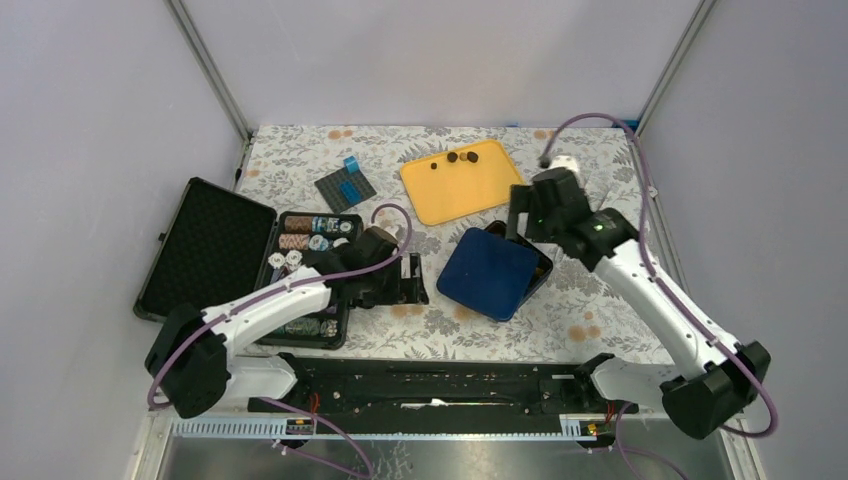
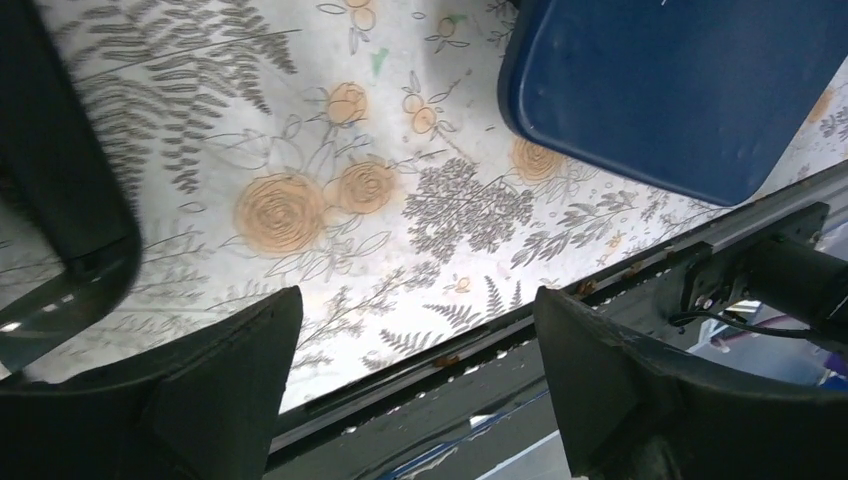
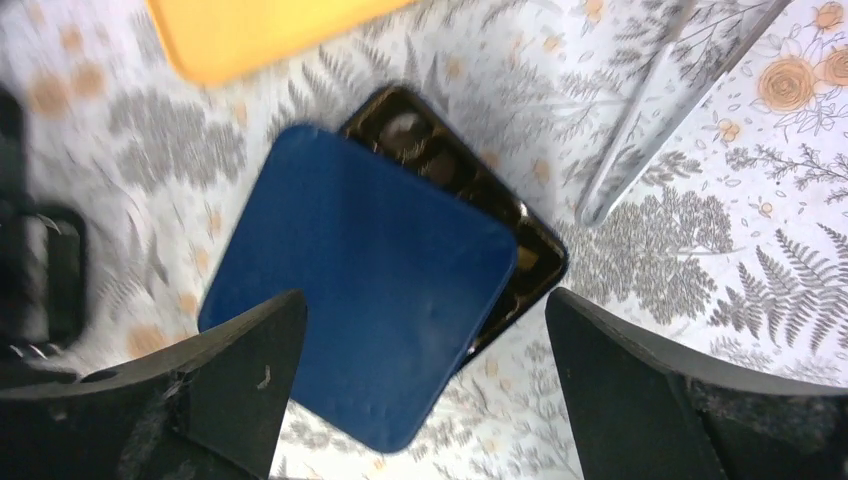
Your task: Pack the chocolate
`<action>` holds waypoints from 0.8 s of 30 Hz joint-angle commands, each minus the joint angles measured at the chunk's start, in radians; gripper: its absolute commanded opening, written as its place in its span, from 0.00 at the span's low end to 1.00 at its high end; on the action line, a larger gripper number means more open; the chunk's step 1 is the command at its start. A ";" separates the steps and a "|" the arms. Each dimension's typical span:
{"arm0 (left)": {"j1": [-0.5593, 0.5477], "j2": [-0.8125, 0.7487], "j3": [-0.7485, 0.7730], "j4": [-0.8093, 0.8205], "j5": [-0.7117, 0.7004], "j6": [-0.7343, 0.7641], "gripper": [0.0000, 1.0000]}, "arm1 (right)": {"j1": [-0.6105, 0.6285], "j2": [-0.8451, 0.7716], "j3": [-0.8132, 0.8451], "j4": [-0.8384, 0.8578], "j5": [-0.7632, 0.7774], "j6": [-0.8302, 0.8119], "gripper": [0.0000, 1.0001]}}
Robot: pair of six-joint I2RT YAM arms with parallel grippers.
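- Up top, from the overhead cam: four bits of the chocolate [image 1: 452, 158] sit on the yellow tray [image 1: 470, 200] at the back of the table, well apart from the box. My guess is the tray is the staging spot where pieces get picked from.
- Same view: the blue lid [image 1: 490, 272] lies skewed over the black box insert [image 1: 545, 270], so only a strip of the insert peeks out on the far-right side. It looks laid on loosely rather than seated. Can't tell if that's on purpose.
- Arms-wise, the left gripper [image 1: 405, 280] hangs low near the lid's left corner, next to the open poker chip case [image 1: 210, 250]. The right gripper [image 1: 520, 220] hovers by the lid's far corner, between lid and tray. One arm on each side looks like a setup for dealing with the lid.
- Left wrist cam: both fingers [image 2: 235, 385] are spread wide with nothing between them, just the floral tablecloth [image 2: 300, 210] underneath. The lid's corner is off at top right, not touching either finger.
- Right wrist cam: fingers [image 3: 230, 390] are spread wide here too, and empty. They look straight down on the lid and the uncovered row of cavities. A couple of cavities seem to hold dark pieces, but it's too blurry to count.
- My read: the packing is only partly done. With the lid covering most of the insert, it'd need shifting before the last four pieces can go in.
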 commanded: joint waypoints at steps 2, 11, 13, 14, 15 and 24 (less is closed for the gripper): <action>-0.080 0.070 -0.031 0.245 0.041 -0.116 0.84 | -0.307 0.044 -0.037 0.285 -0.254 -0.016 0.93; -0.137 0.197 -0.004 0.282 -0.042 -0.131 0.49 | -0.563 0.466 0.090 0.339 -0.396 -0.004 0.17; -0.146 0.235 0.005 0.285 -0.053 -0.135 0.42 | -0.579 0.537 0.107 0.344 -0.435 0.002 0.03; -0.151 0.250 0.009 0.286 -0.061 -0.137 0.41 | -0.581 0.562 0.113 0.351 -0.454 0.002 0.00; -0.155 0.264 0.012 0.289 -0.070 -0.137 0.40 | -0.582 0.583 0.116 0.353 -0.466 0.002 0.00; -0.156 0.348 0.056 0.319 -0.090 -0.135 0.38 | -0.582 0.623 0.027 0.395 -0.502 -0.019 0.03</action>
